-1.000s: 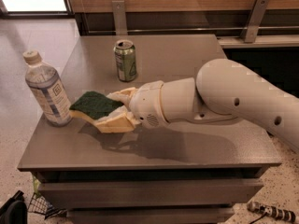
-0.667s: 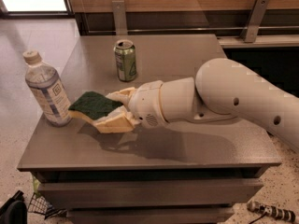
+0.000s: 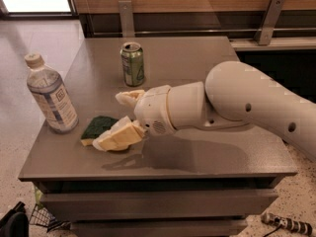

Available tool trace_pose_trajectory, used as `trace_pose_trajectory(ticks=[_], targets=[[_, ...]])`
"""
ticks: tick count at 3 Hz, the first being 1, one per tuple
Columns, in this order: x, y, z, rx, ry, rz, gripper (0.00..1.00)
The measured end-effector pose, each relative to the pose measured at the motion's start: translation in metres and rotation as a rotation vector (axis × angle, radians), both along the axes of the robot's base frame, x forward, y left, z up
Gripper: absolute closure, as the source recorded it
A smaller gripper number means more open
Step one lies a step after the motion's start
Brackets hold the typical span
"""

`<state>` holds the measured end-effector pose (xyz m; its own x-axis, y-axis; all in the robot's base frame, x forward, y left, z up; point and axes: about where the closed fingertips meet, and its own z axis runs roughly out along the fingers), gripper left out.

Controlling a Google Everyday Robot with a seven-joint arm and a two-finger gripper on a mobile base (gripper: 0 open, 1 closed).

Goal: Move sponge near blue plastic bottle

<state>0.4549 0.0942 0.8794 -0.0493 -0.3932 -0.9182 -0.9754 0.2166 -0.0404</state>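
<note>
The sponge [image 3: 98, 126], dark green on top with pale yellow foam below, lies flat on the grey table [image 3: 197, 58] near its front left. The blue plastic bottle [image 3: 51, 97] stands upright just left of it, a small gap away. My gripper [image 3: 109, 119] reaches in from the right and is open. Its upper finger [image 3: 129, 97] is above and behind the sponge. Its lower finger [image 3: 120, 136] rests by the sponge's right front edge and hides part of it.
A green soda can [image 3: 133, 63] stands upright behind the gripper, towards the table's back. My white arm [image 3: 247, 102] spans the table's right half. The table's left and front edges are close to the bottle and sponge. A wall rail runs behind.
The sponge has come down from between the fingers onto the table beside the bottle. The fingers have spread wider apart.
</note>
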Motion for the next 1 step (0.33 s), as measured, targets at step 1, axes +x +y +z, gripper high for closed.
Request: trace_pose_trajectory(ticks=[1], targets=[[-0.0001, 0.0001, 0.0000, 0.000, 0.000, 0.000, 0.00]])
